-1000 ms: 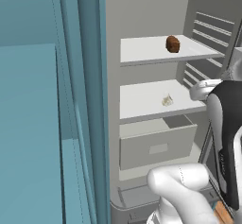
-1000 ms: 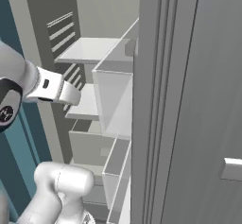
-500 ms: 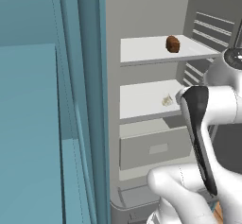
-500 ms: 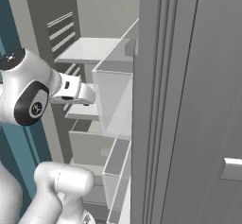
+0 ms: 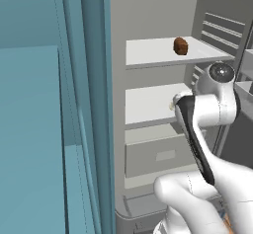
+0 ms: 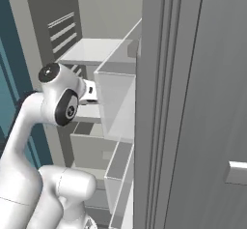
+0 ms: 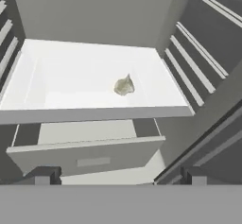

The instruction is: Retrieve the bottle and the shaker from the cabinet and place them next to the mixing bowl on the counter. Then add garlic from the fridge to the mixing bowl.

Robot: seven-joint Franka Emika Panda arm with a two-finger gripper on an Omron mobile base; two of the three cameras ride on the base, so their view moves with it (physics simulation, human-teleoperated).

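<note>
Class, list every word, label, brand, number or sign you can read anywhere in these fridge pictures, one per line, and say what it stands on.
None: no readable text stands on the fridge, its shelves, the drawer, the garlic, the brown item on the upper shelf, or the arm.

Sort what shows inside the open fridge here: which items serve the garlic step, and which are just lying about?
For the job:
- garlic, on the middle shelf
- fridge, door open
- pincer, open, facing that shelf

Lying about:
- brown lump on the top shelf
- pale drawer under the middle shelf
</note>
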